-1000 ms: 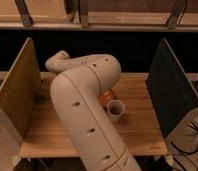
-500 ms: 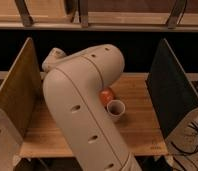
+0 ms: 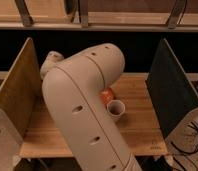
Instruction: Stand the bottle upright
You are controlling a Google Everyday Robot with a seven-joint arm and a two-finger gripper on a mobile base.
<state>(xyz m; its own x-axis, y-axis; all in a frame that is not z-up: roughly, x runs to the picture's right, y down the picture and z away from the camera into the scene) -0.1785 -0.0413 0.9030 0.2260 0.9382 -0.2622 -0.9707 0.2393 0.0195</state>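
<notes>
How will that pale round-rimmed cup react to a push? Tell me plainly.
The pale round-rimmed cup looks small and thin-walled, so probably light and easily slid. Standing upright on a narrower base, it could tip, then roll. The small orange ball close behind it would likely roll if bumped. I can't tell where the end effector is; it may be behind the cream robot arm.

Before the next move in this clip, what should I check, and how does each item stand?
1. Bottle found: cannot tell. None shows; the arm covers much of the table.
2. Gripper found: cannot tell. It is perhaps behind the arm.
3. Cup upright: ok, rim up, beside the arm.
4. Ball on the table: ok, just behind the cup.
5. Path to the bottle free: cannot tell.
</notes>
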